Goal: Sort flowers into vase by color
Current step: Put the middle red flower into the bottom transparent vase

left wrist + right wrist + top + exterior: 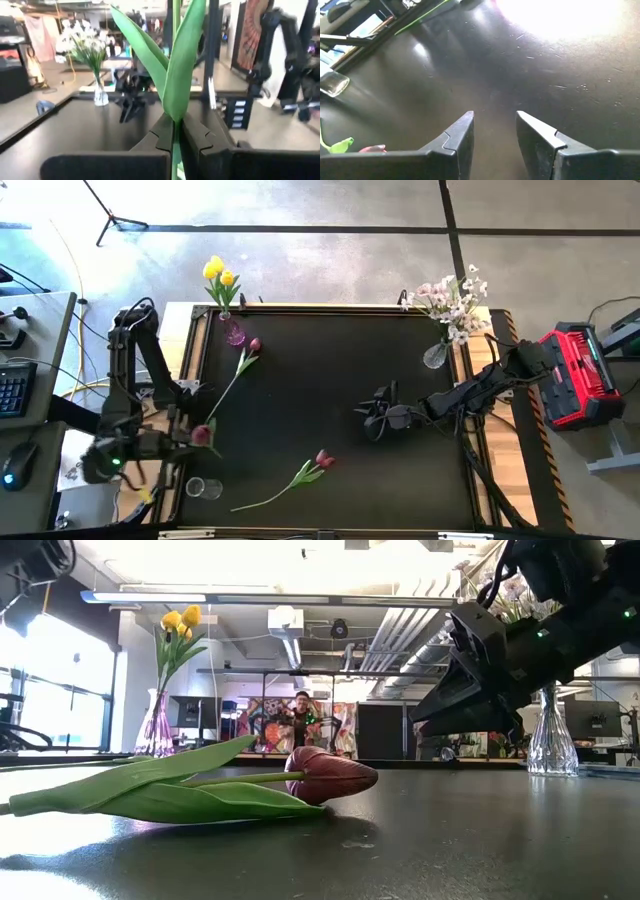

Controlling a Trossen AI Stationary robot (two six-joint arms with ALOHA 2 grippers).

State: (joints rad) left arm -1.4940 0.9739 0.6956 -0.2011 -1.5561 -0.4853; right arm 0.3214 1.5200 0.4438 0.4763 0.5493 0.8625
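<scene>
Clamped on a dark red tulip's [203, 435] stem, our left gripper [175, 135] holds it upright, the empty vase [204, 488] just beside. If we tilt, the stem may slip. Our right gripper [493, 131] hovers open mid-table, another tulip [322, 459] nearby.

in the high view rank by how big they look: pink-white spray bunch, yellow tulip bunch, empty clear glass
1. pink-white spray bunch
2. yellow tulip bunch
3. empty clear glass, clearly smallest
</scene>
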